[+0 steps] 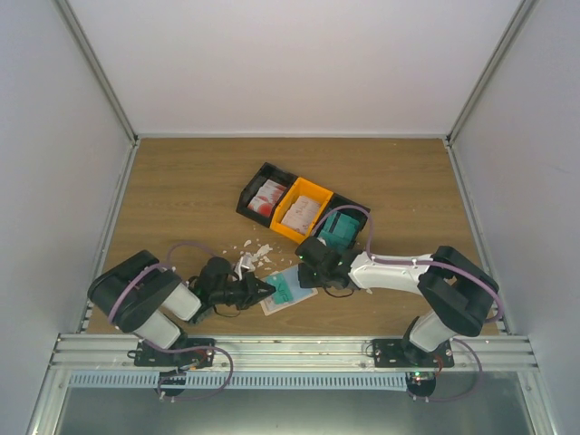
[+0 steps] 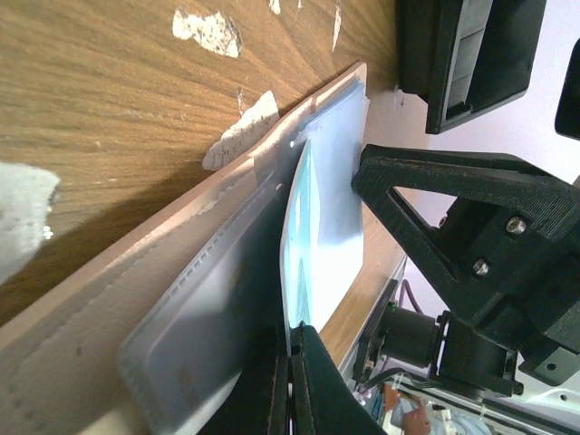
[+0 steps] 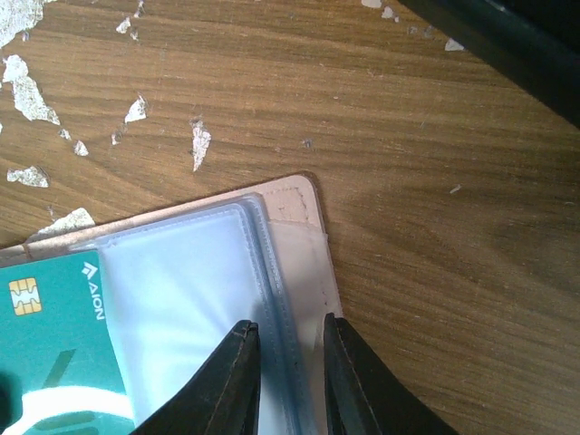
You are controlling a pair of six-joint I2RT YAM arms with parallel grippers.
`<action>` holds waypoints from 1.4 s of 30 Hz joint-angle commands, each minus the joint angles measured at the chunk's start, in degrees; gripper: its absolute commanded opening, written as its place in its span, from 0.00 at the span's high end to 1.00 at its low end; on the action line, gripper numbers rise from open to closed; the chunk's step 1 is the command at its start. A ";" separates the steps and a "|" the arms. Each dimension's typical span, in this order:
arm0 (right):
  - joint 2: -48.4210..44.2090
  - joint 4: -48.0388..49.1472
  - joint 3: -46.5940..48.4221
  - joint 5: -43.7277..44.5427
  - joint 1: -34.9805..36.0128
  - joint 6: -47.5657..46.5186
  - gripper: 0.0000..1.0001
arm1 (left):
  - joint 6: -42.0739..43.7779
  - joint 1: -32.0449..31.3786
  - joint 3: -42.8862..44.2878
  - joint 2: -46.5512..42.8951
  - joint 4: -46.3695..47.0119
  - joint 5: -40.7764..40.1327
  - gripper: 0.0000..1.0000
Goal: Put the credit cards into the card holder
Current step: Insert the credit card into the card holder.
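The beige card holder (image 1: 272,306) lies open on the table, its clear sleeves up. My left gripper (image 1: 269,290) is shut on a teal credit card (image 2: 313,227) at its near edge (image 2: 294,362). The card lies nearly flat with its far end in a clear sleeve of the holder (image 2: 136,263). My right gripper (image 1: 310,272) is narrowly open. Its tips (image 3: 288,349) rest on the holder (image 3: 294,204), either side of a sleeve seam. The teal card (image 3: 54,344) shows at the left there. More credit cards lie in the tray bins: red-blotched (image 1: 265,198), pinkish (image 1: 299,215), teal (image 1: 340,231).
The black-and-orange three-bin tray (image 1: 256,180) stands just behind the grippers. White scraps (image 1: 254,249) litter the table between the tray and the holder, and also show in the wrist views (image 3: 201,143) (image 2: 207,27). My right gripper's black body (image 2: 471,236) is close to the card.
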 commanded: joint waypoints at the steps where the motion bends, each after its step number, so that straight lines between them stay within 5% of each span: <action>1: 5.33 -2.26 -3.71 -5.50 0.91 1.47 0.80 | -1.23 -1.32 -0.10 3.62 7.11 0.49 1.00; 20: 4.75 -0.28 -4.91 -7.78 0.91 1.10 0.83 | -1.50 -4.57 4.65 8.12 7.19 -5.04 1.00; 31: -0.88 -2.75 -7.46 -4.47 0.91 5.12 0.68 | -0.08 -4.68 7.36 9.27 5.40 -6.25 1.00; 42: -4.32 -6.65 -8.07 0.24 0.26 5.58 0.64 | 1.76 -6.30 5.37 2.85 -4.61 -7.38 0.81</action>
